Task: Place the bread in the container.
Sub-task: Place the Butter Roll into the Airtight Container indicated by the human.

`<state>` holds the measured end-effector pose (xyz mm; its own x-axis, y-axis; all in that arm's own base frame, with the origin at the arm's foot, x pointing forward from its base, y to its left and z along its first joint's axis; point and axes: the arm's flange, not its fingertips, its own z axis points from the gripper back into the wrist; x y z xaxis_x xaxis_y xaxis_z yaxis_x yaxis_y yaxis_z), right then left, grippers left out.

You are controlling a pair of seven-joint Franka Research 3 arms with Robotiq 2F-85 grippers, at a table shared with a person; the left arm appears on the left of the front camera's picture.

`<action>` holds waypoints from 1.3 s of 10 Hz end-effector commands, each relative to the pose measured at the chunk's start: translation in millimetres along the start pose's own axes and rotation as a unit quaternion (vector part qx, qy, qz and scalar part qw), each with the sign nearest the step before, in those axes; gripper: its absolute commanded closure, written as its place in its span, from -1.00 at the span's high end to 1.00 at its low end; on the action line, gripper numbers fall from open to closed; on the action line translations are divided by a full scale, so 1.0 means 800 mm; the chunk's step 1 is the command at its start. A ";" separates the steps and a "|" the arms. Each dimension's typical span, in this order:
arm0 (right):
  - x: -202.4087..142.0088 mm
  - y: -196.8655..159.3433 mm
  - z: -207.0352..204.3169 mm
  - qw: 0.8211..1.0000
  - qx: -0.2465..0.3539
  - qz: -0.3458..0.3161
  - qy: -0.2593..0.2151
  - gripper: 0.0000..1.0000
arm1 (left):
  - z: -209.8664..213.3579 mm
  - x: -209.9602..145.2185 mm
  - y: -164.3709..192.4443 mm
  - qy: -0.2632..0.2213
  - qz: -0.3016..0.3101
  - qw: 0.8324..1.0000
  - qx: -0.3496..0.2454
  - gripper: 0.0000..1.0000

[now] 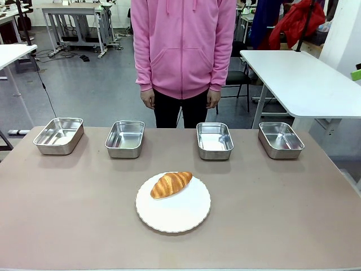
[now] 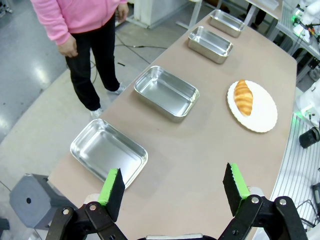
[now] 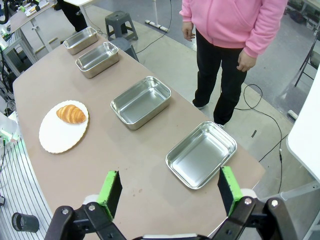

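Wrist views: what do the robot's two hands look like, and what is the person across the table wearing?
The left hand and the right hand are built alike: black jointed linkages with silver pivot bolts, each ending in two flat black fingers faced with bright green pads. The person wears a pink sweatshirt with a front pocket, and black trousers.

A glossy grey floor (image 1: 96,84) is seen beyond the beige table (image 1: 293,220), with overhead light reflected in it. A white table (image 1: 307,82) is set at the far right, with a black chair (image 1: 240,79) just beside it. Metal-framed benches (image 1: 73,17) are ranged at the far left. A grey stool (image 3: 119,22) is placed on the floor beyond the table.
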<state>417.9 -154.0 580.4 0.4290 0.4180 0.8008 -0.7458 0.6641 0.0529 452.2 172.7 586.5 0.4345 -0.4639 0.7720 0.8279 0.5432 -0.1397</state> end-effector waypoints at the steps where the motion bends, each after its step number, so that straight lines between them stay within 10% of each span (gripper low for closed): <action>1: 0.001 0.001 -0.002 1.000 0.002 0.005 -0.011 1.00 | 0.000 0.002 -0.001 -0.002 -0.003 1.000 -0.002 1.00; 13: 0.001 0.001 -0.002 1.000 0.002 0.005 -0.011 1.00 | 0.000 0.002 -0.001 -0.002 -0.003 1.000 -0.002 1.00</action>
<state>417.9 -154.0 580.4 0.4290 0.4180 0.8008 -0.7458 0.6641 0.0529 452.2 172.7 586.5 0.4345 -0.4639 0.7720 0.8279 0.5432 -0.1397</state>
